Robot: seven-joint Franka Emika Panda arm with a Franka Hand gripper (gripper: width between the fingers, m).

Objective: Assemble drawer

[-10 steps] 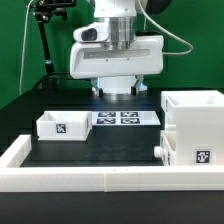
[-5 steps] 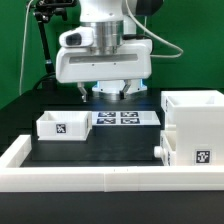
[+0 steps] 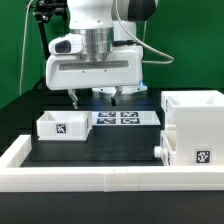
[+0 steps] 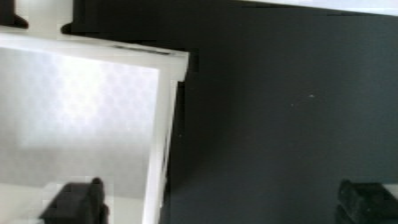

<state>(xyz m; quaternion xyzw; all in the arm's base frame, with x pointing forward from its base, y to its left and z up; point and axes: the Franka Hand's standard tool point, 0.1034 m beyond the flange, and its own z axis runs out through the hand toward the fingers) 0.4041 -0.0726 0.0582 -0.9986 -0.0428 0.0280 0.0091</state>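
While the gripper (image 3: 95, 97) hangs open & empty above the tray (image 3: 63, 125), loose at the exterior view's left & well apart from the shell (image 3: 195, 125), assy looks barely begun: tray not yet grasped, nor slid in.

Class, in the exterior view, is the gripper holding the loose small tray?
No: the gripper hangs open and empty, clear of the loose small tray below.

Open-topped white tray (image 3: 63, 127) upright; tall tagged shell (image 3: 195, 128) well apart.
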